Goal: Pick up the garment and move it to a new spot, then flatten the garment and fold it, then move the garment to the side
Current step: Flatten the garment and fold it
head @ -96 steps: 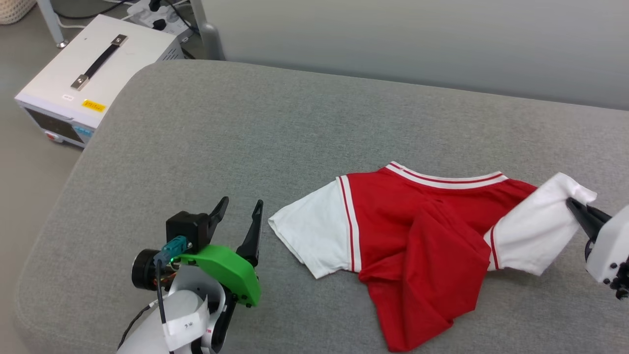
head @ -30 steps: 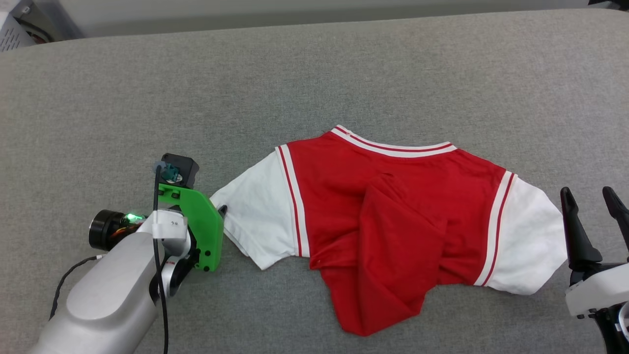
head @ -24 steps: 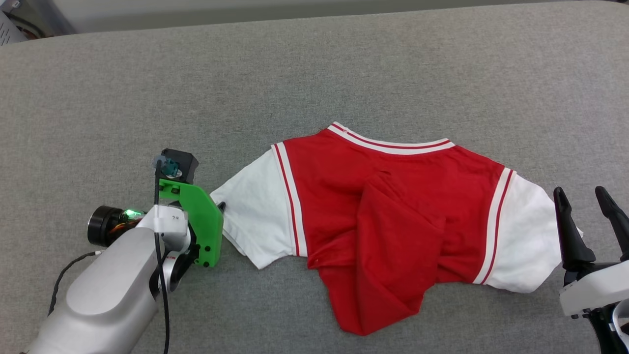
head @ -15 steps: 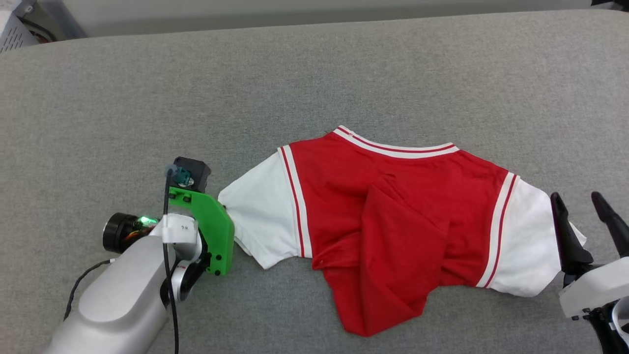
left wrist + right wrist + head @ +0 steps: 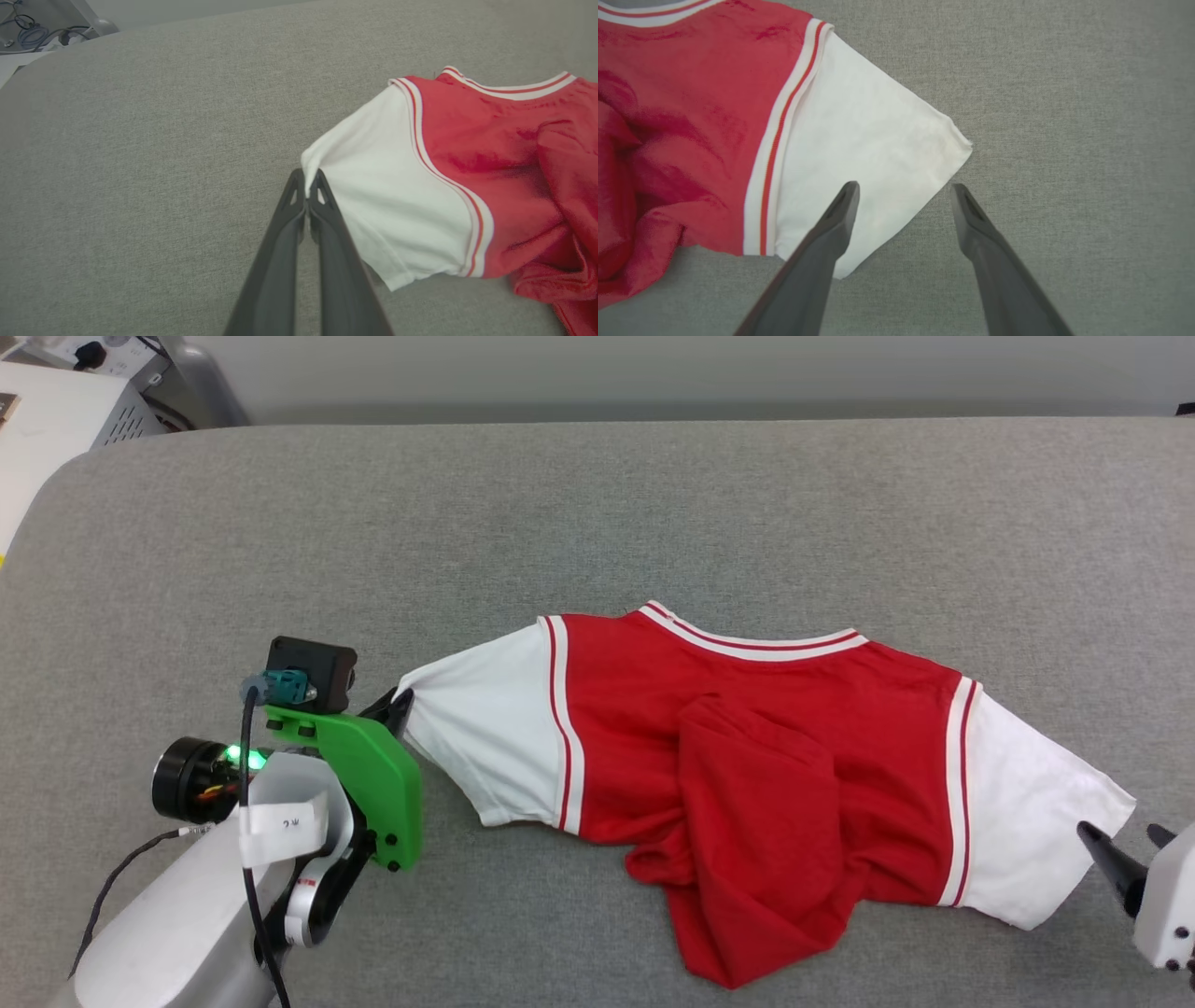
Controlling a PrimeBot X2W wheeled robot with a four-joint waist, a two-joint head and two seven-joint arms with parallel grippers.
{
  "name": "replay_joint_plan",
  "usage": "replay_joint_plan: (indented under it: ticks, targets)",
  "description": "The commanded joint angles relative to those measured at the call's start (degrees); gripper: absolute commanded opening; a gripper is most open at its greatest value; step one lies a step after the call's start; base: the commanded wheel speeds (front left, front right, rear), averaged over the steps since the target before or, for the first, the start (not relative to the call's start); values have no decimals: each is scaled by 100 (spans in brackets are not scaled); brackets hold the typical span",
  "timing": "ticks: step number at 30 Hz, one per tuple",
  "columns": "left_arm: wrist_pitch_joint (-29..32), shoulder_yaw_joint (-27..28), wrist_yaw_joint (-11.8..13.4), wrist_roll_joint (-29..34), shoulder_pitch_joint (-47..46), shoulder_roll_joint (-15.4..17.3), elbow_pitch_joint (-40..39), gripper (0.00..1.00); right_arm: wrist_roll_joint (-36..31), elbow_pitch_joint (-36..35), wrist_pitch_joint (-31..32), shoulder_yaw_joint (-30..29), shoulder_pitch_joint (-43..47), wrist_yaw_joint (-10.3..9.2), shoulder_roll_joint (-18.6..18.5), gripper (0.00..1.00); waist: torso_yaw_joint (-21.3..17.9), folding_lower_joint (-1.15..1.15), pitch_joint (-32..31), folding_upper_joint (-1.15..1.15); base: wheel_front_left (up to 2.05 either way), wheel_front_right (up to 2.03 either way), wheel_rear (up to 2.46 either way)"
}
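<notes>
**Inspector:** What is the cushion [image 5: 597,504] carrying?

**Assistant:** The garment [image 5: 747,709] is lying across its middle, with the neck trim [image 5: 747,639] toward the far edge. The red body is bunching, and a flap [image 5: 756,784] is doubling over the chest.

**Inspector:** Sleeves?

**Assistant:** The left sleeve [image 5: 485,737] is pulling to a point at its outer corner. The right sleeve [image 5: 1027,821] is lying flat.

**Inspector:** Grippers?

**Assistant:** The left gripper [image 5: 307,179] is clamping that sleeve corner, jaws pressed together on the white cloth. The right gripper [image 5: 904,186] is standing released and gripping nothing. Its jaws are wide, one finger over the right sleeve's lower edge and the other over bare cushion.

**Inspector:** Finding on the step in hand?

**Assistant:** I am judging it to be the flattening, done two-handed. The right jaws are needing to drop astride the sleeve hem and take a full bite of both layers before any pull. Both arms should then be drawing apart evenly and low. That way the flap is sliding open rather than dragging the garment sideways.
</notes>
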Motion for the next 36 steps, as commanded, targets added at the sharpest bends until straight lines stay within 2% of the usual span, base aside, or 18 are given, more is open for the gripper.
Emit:
replay_joint_plan:
  ticks: [1,4,9,17,21,22,23,25,31,36]
  targets:
    - [60,31,75,34,115,120,-262,0,-6,41,234,-122,-265,-4,-82,100,104,0,52,0,0,0,0]
    - [210,3,174,78,222,293,-768,0,-124,207,665,-248,-553,-4,-152,100,196,0,150,0,0,0,0]
    - [457,-102,291,131,278,388,-1416,0,-433,576,1155,-440,-884,-4,-270,100,432,0,333,0,0,0,0]
    - [646,-197,363,168,262,414,-1775,0,-710,1186,1427,-471,-1121,-4,-259,100,613,0,548,0,0,0,0]
    - [687,-226,378,172,248,400,-1780,0,-727,1458,1426,-259,-1108,-4,-158,100,638,0,607,0,0,0,0]
    - [694,-233,379,174,246,401,-1769,0,-732,1536,1398,-183,-1108,-4,-163,95,635,0,611,0,0,0,0]
    - [696,-235,381,170,248,397,-1759,0,-724,1594,1374,-121,-1108,-4,-176,44,630,0,608,0,0,0,0]
    - [696,-242,379,161,252,392,-1728,0,-698,1722,1247,-39,-1122,-4,-193,0,621,0,588,0,0,0,0]
    - [627,-206,382,110,299,392,-1562,0,-726,1894,473,186,-1195,-4,-449,0,576,0,362,0,0,0,0]
    - [339,-91,380,70,447,420,-1411,0,-645,1832,-174,325,-1277,-4,-627,0,434,0,-69,0,0,0,0]
